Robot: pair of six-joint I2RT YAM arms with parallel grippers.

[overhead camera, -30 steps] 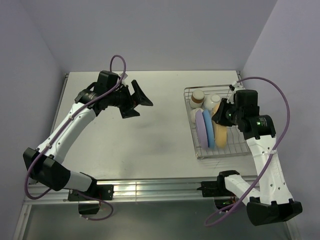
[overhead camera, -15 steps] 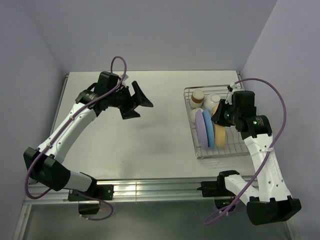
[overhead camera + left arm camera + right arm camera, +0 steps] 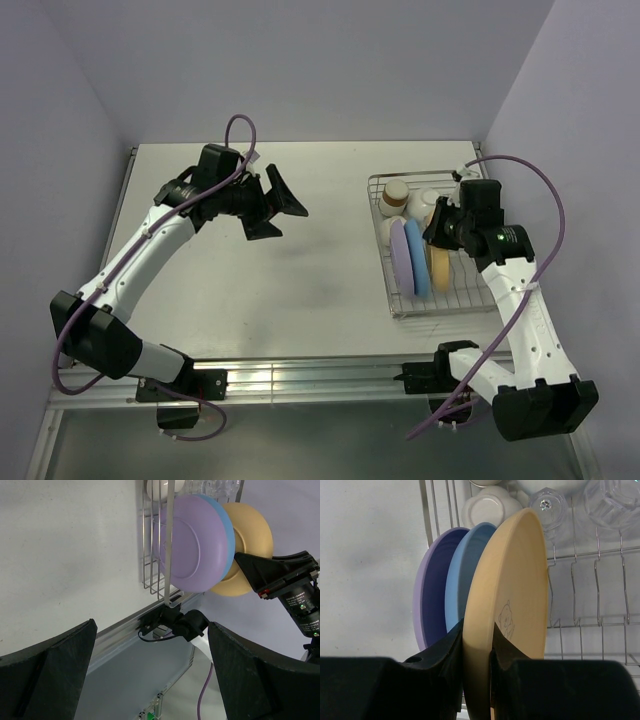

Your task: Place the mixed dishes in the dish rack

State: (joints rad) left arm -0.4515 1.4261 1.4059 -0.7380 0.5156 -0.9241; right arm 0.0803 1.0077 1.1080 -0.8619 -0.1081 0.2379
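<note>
Ceramic-looking orange-yellow plate (image 3: 507, 605): treat as stiff, moderately heavy, slick-glazed and chip-prone. Hold at rim only, as now: right gripper (image 3: 477, 647) clenched across plate edge, 1 finger per face. Located on edge inside dish rack (image 3: 400, 300), just beside blue plate (image 3: 460, 580), with purple plate (image 3: 427, 600) next in row. Keep upright; release only once seated between prongs. Left gripper (image 3: 280, 208) spread wide, holding nothing, raised over bench (image 3: 300, 290), well apart from rack. Against 1.0 s earlier: right wrist shifted slightly toward rack's far side, plate drawn nearer blue plate; left arm unchanged.
</note>
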